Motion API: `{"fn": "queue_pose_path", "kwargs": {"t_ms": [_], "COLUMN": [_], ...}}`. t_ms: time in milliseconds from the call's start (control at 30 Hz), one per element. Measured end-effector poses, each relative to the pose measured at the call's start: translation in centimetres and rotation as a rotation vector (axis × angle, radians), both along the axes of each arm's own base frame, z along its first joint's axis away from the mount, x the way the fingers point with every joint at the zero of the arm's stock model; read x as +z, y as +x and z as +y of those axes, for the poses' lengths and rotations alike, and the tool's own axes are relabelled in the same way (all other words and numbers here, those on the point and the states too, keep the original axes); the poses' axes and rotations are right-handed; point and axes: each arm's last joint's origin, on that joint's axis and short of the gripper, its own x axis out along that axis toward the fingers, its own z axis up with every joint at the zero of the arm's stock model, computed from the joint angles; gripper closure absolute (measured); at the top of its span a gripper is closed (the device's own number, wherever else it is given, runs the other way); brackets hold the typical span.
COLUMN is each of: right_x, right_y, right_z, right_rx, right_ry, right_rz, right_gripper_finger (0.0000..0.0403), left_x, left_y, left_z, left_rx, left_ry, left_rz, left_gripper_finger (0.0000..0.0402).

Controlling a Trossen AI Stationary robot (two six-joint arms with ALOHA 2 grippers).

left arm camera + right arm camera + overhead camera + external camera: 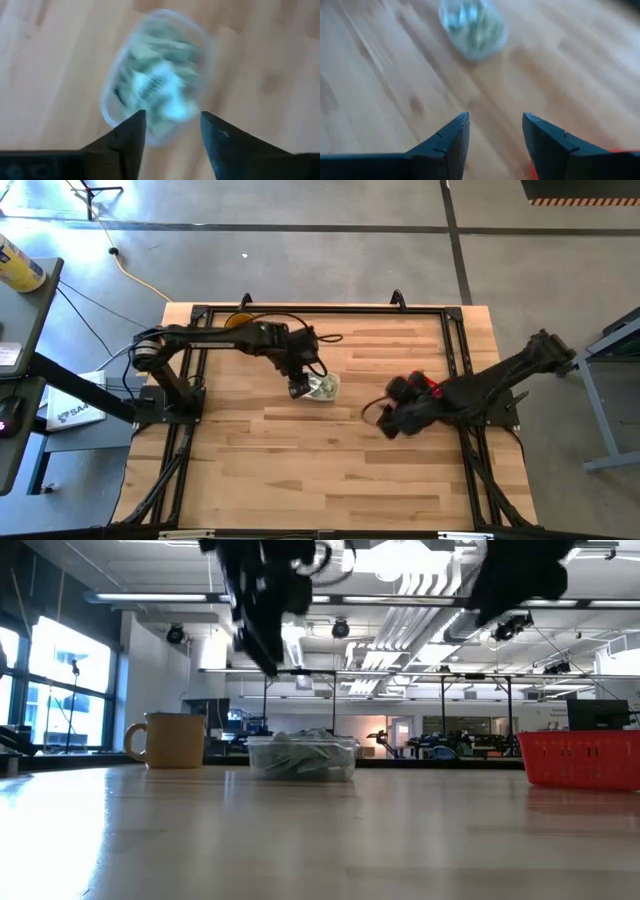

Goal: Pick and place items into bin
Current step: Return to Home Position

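Note:
The clear plastic bin point(323, 387) stands on its flat base on the table, filled with pale green and white crinkled packets point(160, 90). It also shows in the low view as the bin point(301, 756) and, farther off, in the right wrist view as the bin point(472, 25). My left gripper point(172, 132) is open and hovers just above the bin's near-left side, clear of it; from above it is the left gripper point(299, 387). My right gripper point(495, 131) is open and empty over bare wood to the bin's right, the right gripper point(385, 420) from above.
An amber mug point(172, 740) stands behind the bin toward the table's far left. A red mesh basket point(580, 759) sits on the right, partly under my right arm point(470, 392). Bare wooden tabletop point(320, 470) fills the near half.

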Motion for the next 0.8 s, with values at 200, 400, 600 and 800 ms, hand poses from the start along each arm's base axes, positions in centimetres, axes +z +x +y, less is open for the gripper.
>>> {"fn": "queue_pose_path", "kwargs": {"t_ms": [200,400,600,800], "right_x": [7.8,14.1,5.8,4.0], "right_y": [-3.2,-6.3,-4.7,-6.2], "right_z": [-2.8,-3.4,-1.0,-4.6], "right_rx": [-0.025,0.195,0.280,0.410], "right_ry": [0.110,0.080,0.226,0.225], "right_rz": [-0.252,-0.561,-0.695,-0.933], "right_gripper_finger": [0.0237,0.0240,0.0242,0.0234], "left_x": [8.4,15.5,10.1,4.1], "left_y": [-2.4,-8.0,-15.9,-19.9], "left_z": [-1.7,-7.2,-14.2,-13.3], "left_rx": [-0.083,-0.137,-0.030,-0.059], "left_ry": [-0.149,-0.045,-0.067,-0.065], "left_rz": [-0.038,-0.301,-0.695,-1.009], "left_gripper_finger": [0.0143,0.0127,0.0124,0.0124]}}
